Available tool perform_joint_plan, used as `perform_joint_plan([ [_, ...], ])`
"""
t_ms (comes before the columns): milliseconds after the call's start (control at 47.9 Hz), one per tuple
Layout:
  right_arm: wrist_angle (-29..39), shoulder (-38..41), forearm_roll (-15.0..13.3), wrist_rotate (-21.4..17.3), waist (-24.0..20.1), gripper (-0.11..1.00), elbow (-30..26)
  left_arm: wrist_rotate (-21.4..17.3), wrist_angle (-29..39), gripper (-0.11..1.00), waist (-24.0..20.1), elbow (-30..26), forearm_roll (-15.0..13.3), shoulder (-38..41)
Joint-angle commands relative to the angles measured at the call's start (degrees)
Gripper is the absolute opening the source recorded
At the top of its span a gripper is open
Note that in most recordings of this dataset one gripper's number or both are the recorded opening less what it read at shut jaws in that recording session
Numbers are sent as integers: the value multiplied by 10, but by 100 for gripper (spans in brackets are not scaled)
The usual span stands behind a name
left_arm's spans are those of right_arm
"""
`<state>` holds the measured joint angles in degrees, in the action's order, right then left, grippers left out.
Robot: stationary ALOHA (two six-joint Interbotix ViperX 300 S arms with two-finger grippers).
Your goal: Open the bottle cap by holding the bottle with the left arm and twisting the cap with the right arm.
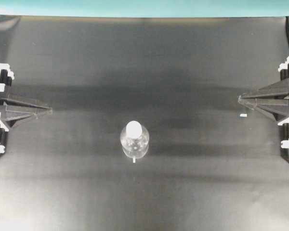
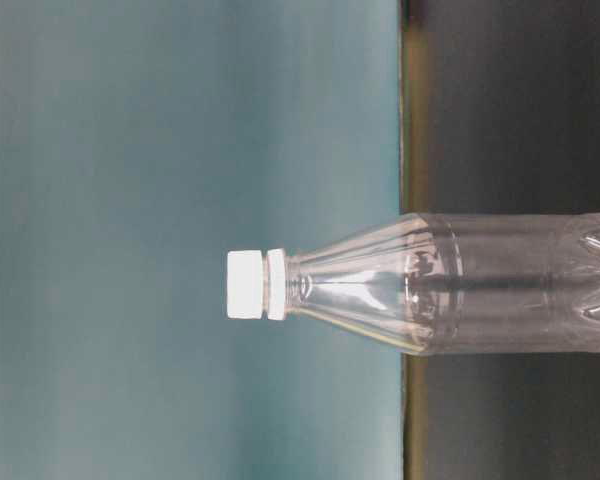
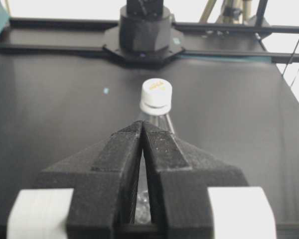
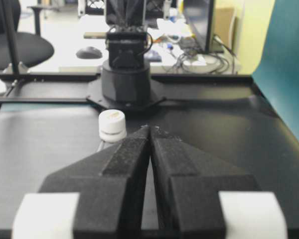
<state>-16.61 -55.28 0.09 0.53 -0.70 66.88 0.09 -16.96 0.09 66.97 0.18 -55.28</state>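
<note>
So my two grippers are both parked at the edges of the black table (image 1: 77, 62) — left gripper (image 1: 50, 110) on one side, right gripper (image 1: 240, 98) on the other, jaws pressed together on each, nothing in either. The bottle (image 1: 135, 141) stands upright near the middle, a bit toward the front edge, well apart from both. Its white bottle cap (image 1: 134, 128) is on — and from both wrist views it peeks just past my closed fingertips.

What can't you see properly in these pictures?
- Bottle bottom: cut off by the table-level picture's right edge.
- Bottle body in both wrist views: mostly hidden behind the shut jaws; only the cap and bits of the clear bottle show.
- Arms: cut off by the overhead picture's side edges.
- Cap's yellow writing: too small.
</note>
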Motion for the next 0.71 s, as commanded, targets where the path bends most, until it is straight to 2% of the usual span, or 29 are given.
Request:
perform_joint_plan([
  [0, -4, 4, 3, -9, 11, 3, -5, 4, -6, 14, -4, -35, 24, 12],
  [83, 8, 4, 12, -11, 11, 9, -9, 4, -6, 9, -3, -54, 24, 28],
  [188, 44, 5, 19, -18, 11, 2, -15, -1, -6, 9, -4, -71, 24, 57],
  [355, 100, 8, 20, -40, 11, 2, -31, -6, -22, 9, -5, -108, 24, 116],
  [459, 116, 9, 20, -55, 11, 2, -36, 2, -46, 14, -3, -133, 24, 160],
  [501, 119, 10, 20, -59, 11, 2, -37, 3, -54, 18, -2, -144, 24, 180],
  [584, 120, 10, 20, -62, 11, 2, -37, 3, -78, 34, -2, -163, 23, 220],
  [689, 122, 9, 20, -62, 11, 2, -40, 2, -117, 63, -2, -190, 24, 272],
])
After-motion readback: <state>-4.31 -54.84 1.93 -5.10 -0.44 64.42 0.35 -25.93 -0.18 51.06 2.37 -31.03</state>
